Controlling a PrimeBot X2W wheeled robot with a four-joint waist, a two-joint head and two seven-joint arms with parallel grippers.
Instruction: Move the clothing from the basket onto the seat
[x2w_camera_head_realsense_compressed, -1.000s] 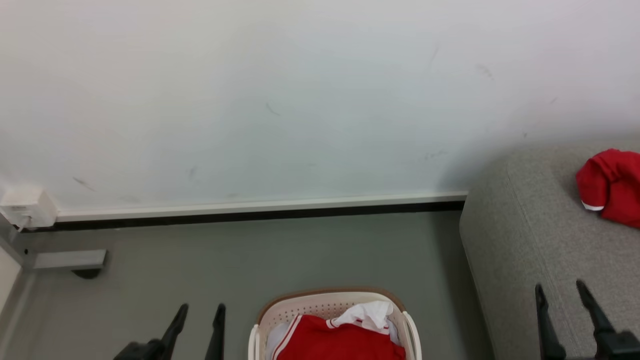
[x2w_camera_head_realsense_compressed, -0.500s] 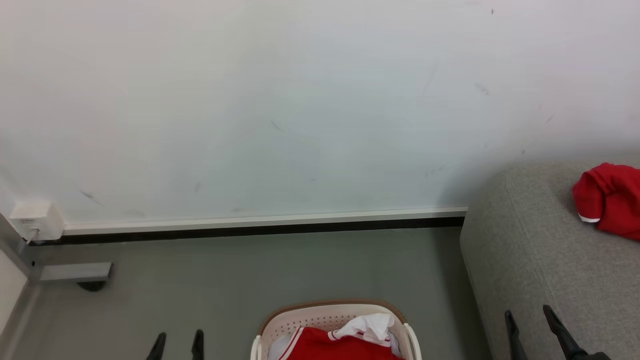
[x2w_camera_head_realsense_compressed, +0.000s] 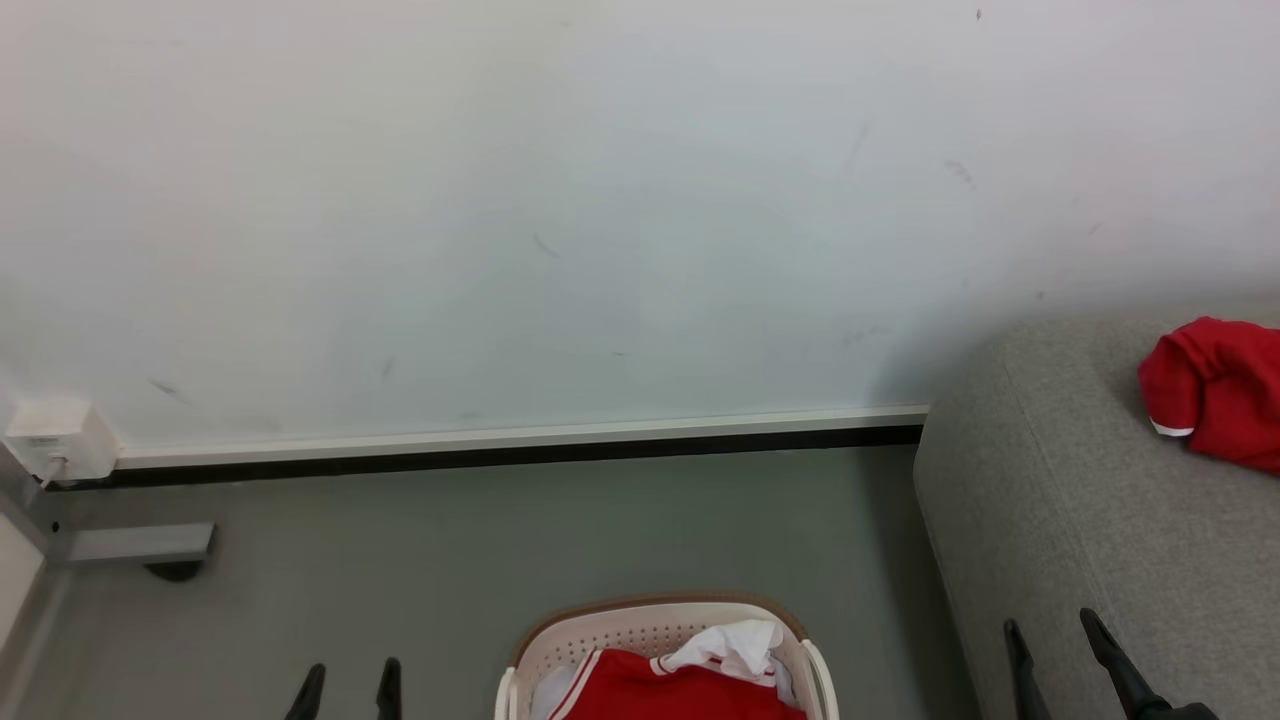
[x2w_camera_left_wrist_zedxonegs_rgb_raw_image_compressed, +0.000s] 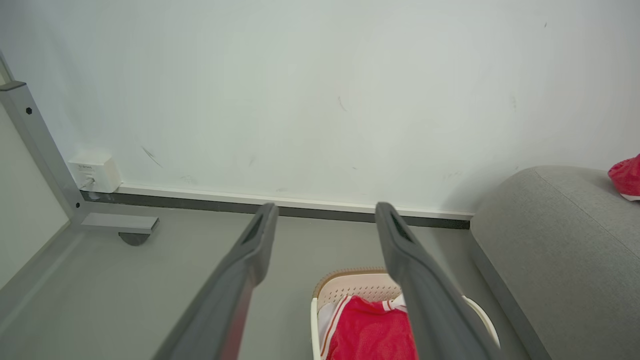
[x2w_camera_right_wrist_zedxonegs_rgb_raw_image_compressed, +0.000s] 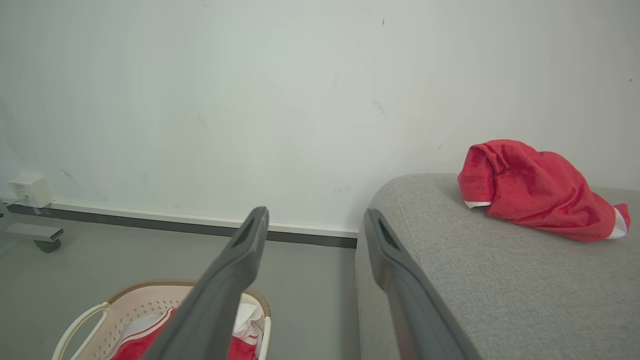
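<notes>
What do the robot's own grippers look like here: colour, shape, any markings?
The left gripper has two long, matte dark grey fingers. Each is broad at the base, narrows to a rounded tip and has a narrow dark slot on its inner face near the tip. The right gripper looks the same. I can make out no markings on either.

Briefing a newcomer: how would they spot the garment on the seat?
Find the light grey fabric seat by the white wall. On top lies a bright red fabric garment with white trim. Unlike the red clothing in the cream plastic basket, it lies alone.
</notes>
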